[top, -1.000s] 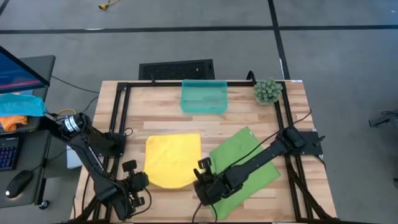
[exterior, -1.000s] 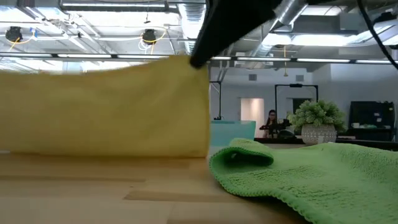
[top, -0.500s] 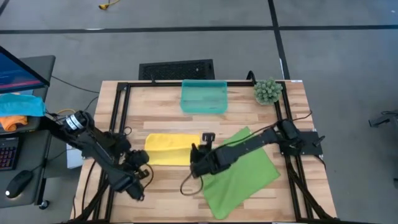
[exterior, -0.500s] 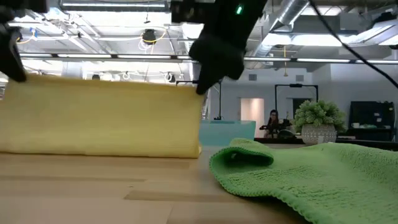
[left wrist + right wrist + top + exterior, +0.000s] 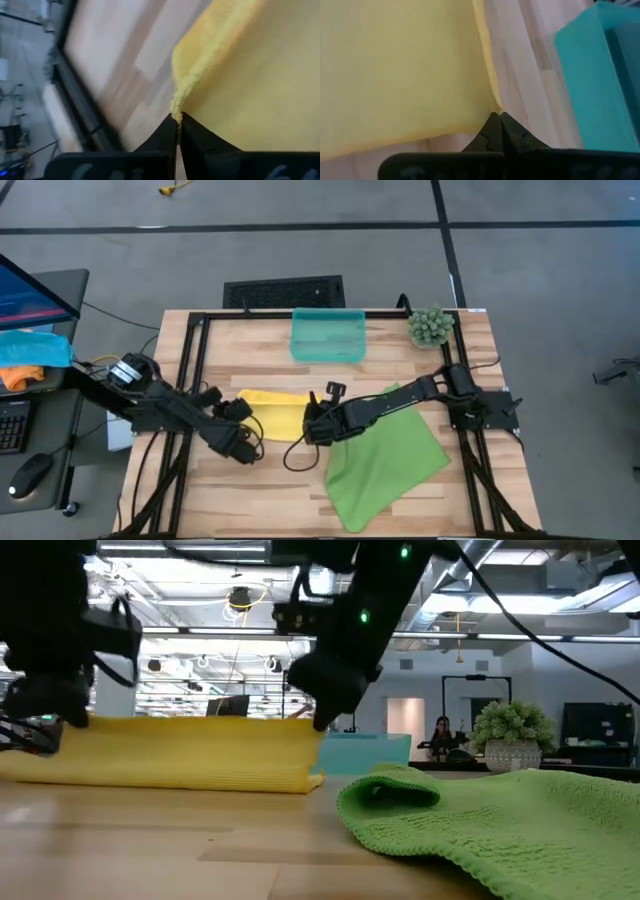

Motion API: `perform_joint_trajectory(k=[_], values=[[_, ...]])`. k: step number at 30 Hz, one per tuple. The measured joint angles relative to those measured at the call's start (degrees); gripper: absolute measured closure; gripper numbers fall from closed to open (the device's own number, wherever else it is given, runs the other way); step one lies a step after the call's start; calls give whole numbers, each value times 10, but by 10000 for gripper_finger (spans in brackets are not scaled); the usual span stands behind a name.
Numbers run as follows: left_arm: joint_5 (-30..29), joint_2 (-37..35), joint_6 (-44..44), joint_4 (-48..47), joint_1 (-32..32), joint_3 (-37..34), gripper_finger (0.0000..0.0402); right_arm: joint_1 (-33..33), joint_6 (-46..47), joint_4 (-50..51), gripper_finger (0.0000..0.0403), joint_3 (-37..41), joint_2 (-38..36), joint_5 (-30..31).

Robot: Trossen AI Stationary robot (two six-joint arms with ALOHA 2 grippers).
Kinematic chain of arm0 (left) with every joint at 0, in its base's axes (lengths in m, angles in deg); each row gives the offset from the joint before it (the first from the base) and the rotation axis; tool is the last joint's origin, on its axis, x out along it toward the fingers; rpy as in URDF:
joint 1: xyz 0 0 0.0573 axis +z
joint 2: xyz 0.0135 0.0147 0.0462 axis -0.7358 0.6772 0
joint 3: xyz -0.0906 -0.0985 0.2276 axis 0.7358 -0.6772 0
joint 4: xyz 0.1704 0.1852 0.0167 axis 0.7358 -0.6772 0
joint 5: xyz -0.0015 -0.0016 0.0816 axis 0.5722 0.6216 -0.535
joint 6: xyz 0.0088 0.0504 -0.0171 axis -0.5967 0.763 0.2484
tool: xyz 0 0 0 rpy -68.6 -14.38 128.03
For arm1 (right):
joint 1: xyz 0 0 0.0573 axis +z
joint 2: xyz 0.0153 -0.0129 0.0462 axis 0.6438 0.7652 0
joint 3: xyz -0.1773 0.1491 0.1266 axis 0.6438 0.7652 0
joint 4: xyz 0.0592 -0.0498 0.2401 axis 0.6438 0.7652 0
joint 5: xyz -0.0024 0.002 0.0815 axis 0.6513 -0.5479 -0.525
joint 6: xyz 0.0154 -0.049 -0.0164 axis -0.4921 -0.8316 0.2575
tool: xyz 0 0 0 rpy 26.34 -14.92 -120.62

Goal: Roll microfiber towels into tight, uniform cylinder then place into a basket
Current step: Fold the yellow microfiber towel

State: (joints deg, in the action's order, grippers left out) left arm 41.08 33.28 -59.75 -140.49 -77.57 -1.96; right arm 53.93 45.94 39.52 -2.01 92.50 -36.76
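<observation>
Wooden table point(image 5: 270, 490) carries everything, and on its right half the lime green towel point(image 5: 385, 455) lies flat, one corner curled over at the near side, not yet handled. Beside it, left of centre, the yellow towel point(image 5: 275, 415) is now only a narrow band; a second ago it was a wide square, so its near edge has been carried toward the far side and laid over. I judge this a fold in half, the first step before rolling, with no cylinder formed yet.

At the far edge the teal basket point(image 5: 327, 335) has nothing in it that I can see. The left gripper point(image 5: 243, 442) is closed on the near left corner of the yellow towel, and the right gripper point(image 5: 312, 423) is closed on its right corner, both low at the table.
</observation>
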Motion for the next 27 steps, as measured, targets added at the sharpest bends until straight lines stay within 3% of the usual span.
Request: perform_joint_trajectory(k=[10, 16, 27], values=[[-25, 0, 35, 21, 46, -10, 401, -25, 34, -33, 401, 30, 0, -17], [-25, 0, 60, 34, 46, -9, 397, -26, 39, -33, 374, 30, 0, -45], [-25, 0, 108, 71, 46, -9, 325, -25, 45, -46, 315, 30, 0, -47]])
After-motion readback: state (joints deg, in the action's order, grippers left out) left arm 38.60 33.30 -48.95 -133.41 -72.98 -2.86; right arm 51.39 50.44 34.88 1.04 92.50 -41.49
